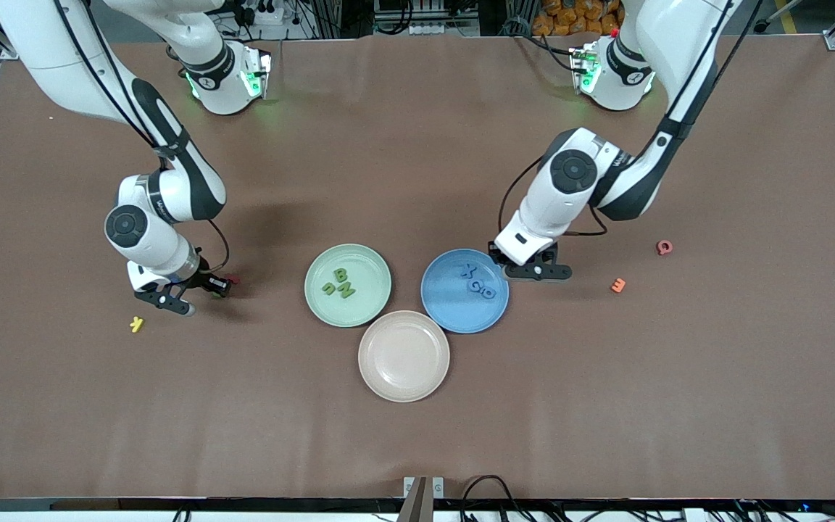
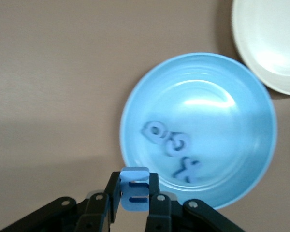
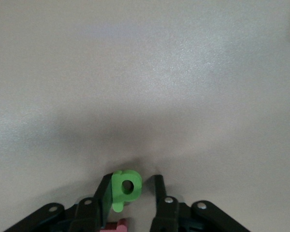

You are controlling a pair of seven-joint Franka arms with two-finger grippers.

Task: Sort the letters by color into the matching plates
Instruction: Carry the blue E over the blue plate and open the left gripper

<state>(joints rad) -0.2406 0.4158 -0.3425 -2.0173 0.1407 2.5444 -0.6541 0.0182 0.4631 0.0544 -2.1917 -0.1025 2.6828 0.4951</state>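
Currently the left gripper (image 2: pixel 134 203) hangs over the surface just beside the blue plate (image 1: pixel 439 301), at that plate's edge toward the left arm's end; its jaws pinch a pale blue letter E (image 2: pixel 135 189), chunky foam, held flat-faced to the wrist camera with its long axis running up between the jaws. Three blue letters (image 1: pixel 477 283) lie in the blue plate. Three green letters (image 1: pixel 341 284) lie in the pale green plate (image 1: pixel 370 308). The right gripper (image 3: pixel 131 198) is low at the surface toward the right arm's end, jaws spread around a green letter P (image 3: pixel 124 188), one finger touching it, the other apart. A pink letter (image 3: pixel 117 225) sits just beside it. A cream plate (image 1: pixel 403 377), a yellow letter (image 1: pixel 136 324), and two red-orange letters (image 1: pixel 664 247) lie on the surface.
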